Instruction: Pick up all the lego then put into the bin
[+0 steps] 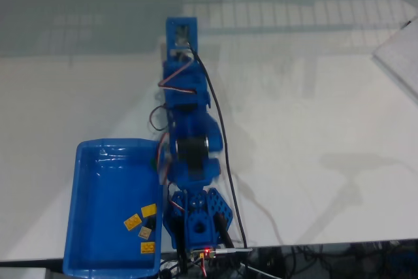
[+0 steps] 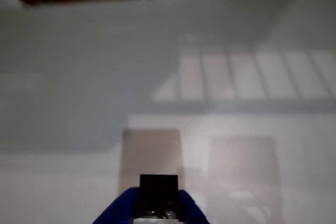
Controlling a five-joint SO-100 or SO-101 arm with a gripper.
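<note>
From my fixed view the blue arm [image 1: 189,142] stretches straight up the white desk [image 1: 313,148], base at 6 o'clock and its far end reaching toward 12 o'clock. The bin [image 1: 88,227] sits at 7 o'clock, touching or just beside the arm's base. I count four yellow lego [image 1: 132,222] and one black lego [image 1: 144,231] lying on the bin's floor, bunched in its corner nearest the base. In my wrist view the gripper [image 2: 155,203] pokes in at 6 o'clock, blue shoulders either side of a black square piece, above bare pale desk with window light striped across it. I cannot tell whether the fingers are apart or together; the wrist picture is blurred and cuts them off, and the fixed view shows the tip too small.
</note>
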